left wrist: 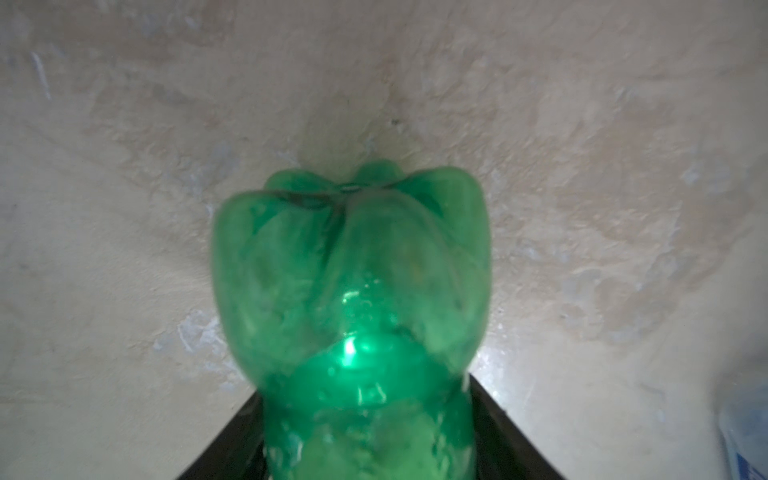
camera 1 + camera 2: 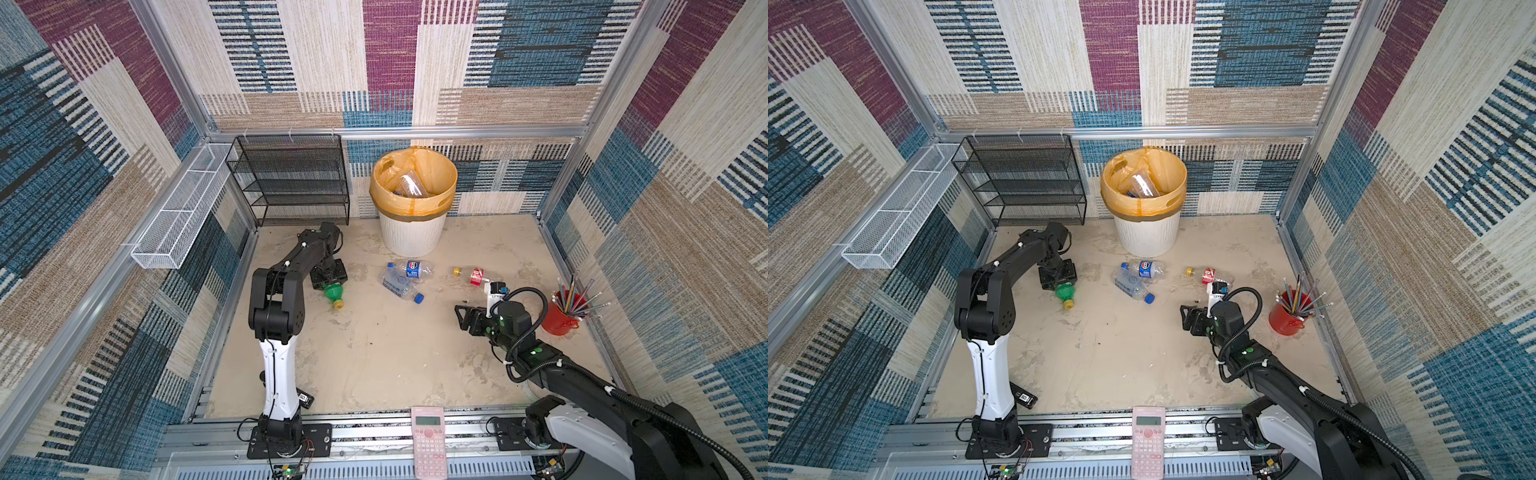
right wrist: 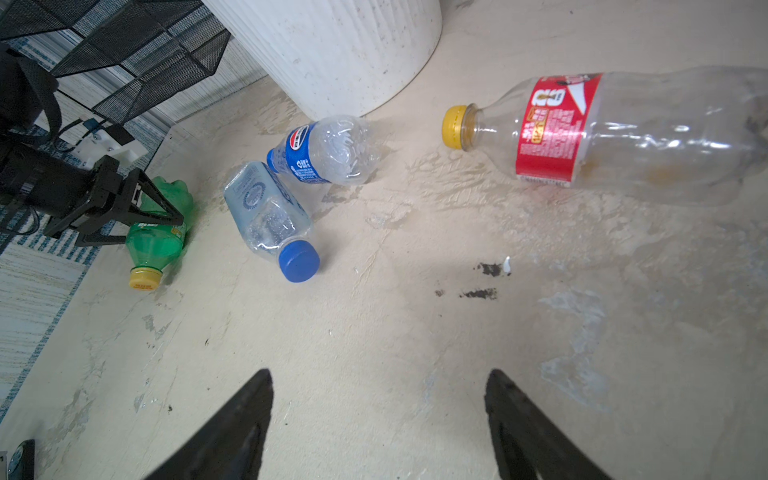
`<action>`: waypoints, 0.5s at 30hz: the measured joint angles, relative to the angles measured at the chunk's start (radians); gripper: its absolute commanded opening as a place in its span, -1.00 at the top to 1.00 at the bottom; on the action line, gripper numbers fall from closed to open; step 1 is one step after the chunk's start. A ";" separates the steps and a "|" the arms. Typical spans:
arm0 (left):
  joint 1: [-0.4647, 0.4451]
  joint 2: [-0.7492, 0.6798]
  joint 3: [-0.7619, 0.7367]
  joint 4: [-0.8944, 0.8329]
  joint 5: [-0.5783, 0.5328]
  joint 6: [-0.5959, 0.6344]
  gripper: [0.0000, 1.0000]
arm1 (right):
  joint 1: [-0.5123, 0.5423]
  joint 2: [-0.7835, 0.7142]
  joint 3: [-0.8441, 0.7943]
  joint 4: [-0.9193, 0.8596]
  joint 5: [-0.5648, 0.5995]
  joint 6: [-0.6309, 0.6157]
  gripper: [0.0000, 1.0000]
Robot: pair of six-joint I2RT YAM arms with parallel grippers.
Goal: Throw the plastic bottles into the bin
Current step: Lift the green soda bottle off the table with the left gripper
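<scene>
The beige tabletop (image 2: pixel 374 353) in front of me is scuffed and stained. At its far edge the white ribbed bin (image 2: pixel 411 237) stands in the middle, with the black mesh rack (image 2: pixel 291 183) to its left. Just nearer than the bin, a clear blue-labelled bottle (image 2: pixel 411 269) and a clear blue-capped bottle (image 2: pixel 401 286) lie on their sides, touching. A green bottle (image 2: pixel 331 291) is held in my left gripper, left of them, and a red-labelled bottle (image 2: pixel 476 276) lies to their right. By the right edge a red cup (image 2: pixel 559 318) of pencils stands upright. A small black device (image 2: pixel 305 400) lies near left.
</scene>
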 measured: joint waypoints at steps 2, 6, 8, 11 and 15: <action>0.000 -0.010 -0.013 0.005 0.000 0.003 -0.20 | 0.000 0.000 0.003 0.000 0.000 0.000 -0.62; -0.002 -0.080 -0.080 0.027 0.018 0.012 -0.14 | 0.000 -0.010 0.006 0.000 0.001 0.000 -0.61; -0.009 -0.154 -0.143 0.059 0.019 0.020 -0.11 | 0.000 -0.022 0.006 0.000 0.001 0.000 -0.60; -0.025 -0.297 -0.273 0.141 0.045 0.029 -0.06 | 0.000 -0.041 0.006 -0.001 0.002 -0.001 -0.58; -0.045 -0.521 -0.519 0.330 0.074 0.029 -0.05 | 0.000 -0.054 0.005 0.000 0.013 -0.007 -0.57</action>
